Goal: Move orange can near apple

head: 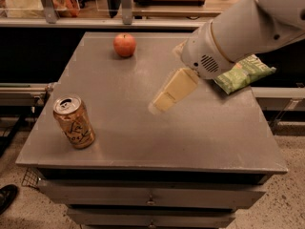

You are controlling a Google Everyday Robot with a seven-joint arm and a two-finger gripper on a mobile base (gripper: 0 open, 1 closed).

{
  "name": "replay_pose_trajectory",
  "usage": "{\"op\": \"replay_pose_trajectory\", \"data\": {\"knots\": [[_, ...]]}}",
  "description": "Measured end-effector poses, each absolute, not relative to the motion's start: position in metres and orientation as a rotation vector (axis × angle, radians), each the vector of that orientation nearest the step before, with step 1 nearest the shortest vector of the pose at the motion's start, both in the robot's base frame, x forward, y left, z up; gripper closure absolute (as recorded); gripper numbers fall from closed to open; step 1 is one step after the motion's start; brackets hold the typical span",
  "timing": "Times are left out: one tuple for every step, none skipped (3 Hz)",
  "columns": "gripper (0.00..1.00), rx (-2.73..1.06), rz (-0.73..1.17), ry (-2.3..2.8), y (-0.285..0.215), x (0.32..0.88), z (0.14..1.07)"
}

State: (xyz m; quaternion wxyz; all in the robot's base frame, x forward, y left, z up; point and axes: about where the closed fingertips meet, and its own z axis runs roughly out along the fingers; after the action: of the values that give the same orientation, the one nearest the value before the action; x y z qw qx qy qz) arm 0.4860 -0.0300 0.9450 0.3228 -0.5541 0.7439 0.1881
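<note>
The orange can (74,121) stands upright near the front left corner of the grey table (200,137), tan-orange with dark scribbly lines and a silver top. The apple (124,45) sits near the back edge, left of centre, far from the can. My gripper (163,100) hangs over the middle of the table on the white arm (238,32) that reaches in from the upper right. It is to the right of the can and in front of the apple, touching neither and holding nothing.
A green snack bag (243,73) lies at the table's right edge, partly behind the arm. Drawers (150,199) run under the table front. A counter with metal posts (125,4) stands behind. A dark shoe (7,197) shows on the floor at left.
</note>
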Motion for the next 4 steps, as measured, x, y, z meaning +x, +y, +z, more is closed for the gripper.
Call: {"op": "replay_pose_trajectory", "data": {"knots": [[0.00, -1.458, 0.489, 1.953, -0.031, 0.485, 0.945], [0.00, -1.454, 0.576, 1.873, -0.005, 0.481, 0.930], [0.00, -1.402, 0.766, 1.725, 0.045, 0.472, 0.894], [0.00, -1.343, 0.902, 1.584, 0.082, 0.467, 0.881]]}}
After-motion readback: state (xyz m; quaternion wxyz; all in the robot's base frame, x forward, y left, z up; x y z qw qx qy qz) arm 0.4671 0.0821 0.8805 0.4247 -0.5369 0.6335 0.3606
